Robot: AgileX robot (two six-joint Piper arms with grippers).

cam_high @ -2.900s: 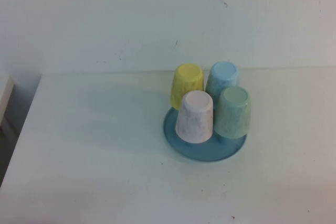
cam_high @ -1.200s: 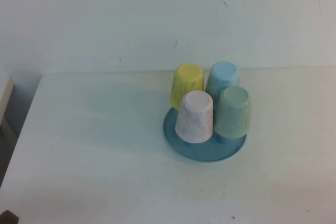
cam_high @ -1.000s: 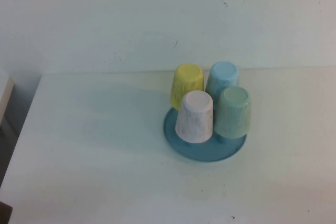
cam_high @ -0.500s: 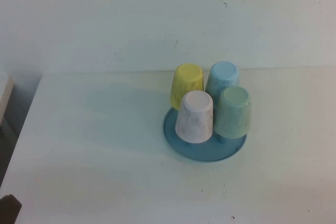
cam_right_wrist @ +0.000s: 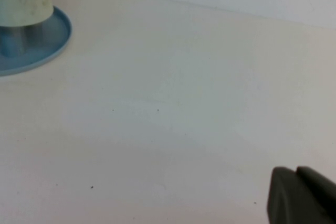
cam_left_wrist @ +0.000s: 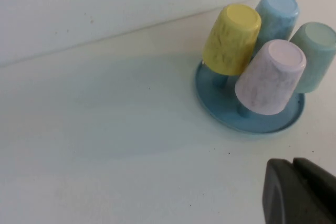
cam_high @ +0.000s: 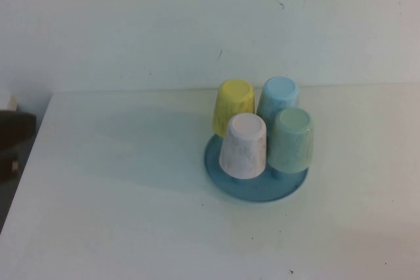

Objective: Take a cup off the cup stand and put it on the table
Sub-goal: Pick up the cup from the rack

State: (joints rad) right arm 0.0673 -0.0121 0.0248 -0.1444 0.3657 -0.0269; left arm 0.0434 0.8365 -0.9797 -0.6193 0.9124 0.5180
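The cup (cam_high: 243, 146) sits on the cup stand (cam_high: 226, 181); left claw (cam_high: 13, 132) well apart, right claw (cam_right_wrist: 302, 195) too.

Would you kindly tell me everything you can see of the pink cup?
The cup is a small, pale pink-white, faintly speckled tumbler of plastic look, tapered, with no handle. It sits upside down, slightly tilted, on a peg of the cup stand, nearest the robot, in front of the yellow cup and beside the green cup. No gripper touches it: the left gripper hangs off to the stand's left, and the right gripper to its right.
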